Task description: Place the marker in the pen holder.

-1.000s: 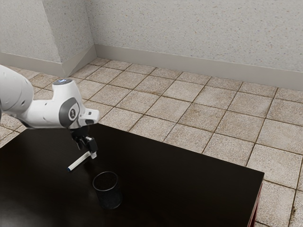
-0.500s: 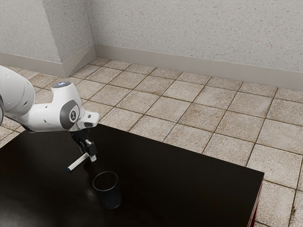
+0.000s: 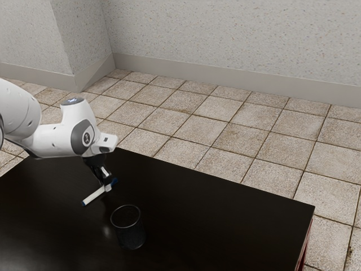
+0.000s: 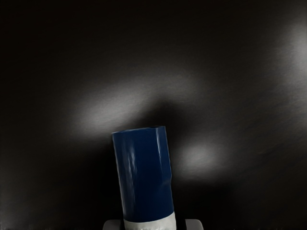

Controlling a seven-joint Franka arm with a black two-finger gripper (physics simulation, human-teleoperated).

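Pickup looks to be the step in hand in the exterior view: the claw is down at the marker, which lies aslant on the counter, its body toward the exterior view's left and its cap at the far right end. The holder stands upright, near and to the right, apart from the marker. Beyond the counter are the tiled floor and the wall. Nothing seems to block the short way across; the holder's raised rim is the obstacle to clear.

In the wrist view, the claw's fingers stand parted on either side of the marker, with slim dark gaps, so I read it as unclenched. Next it should close, lift, tip the marker upright and carry it over the holder. A grip so near the cap may let the long end swing.
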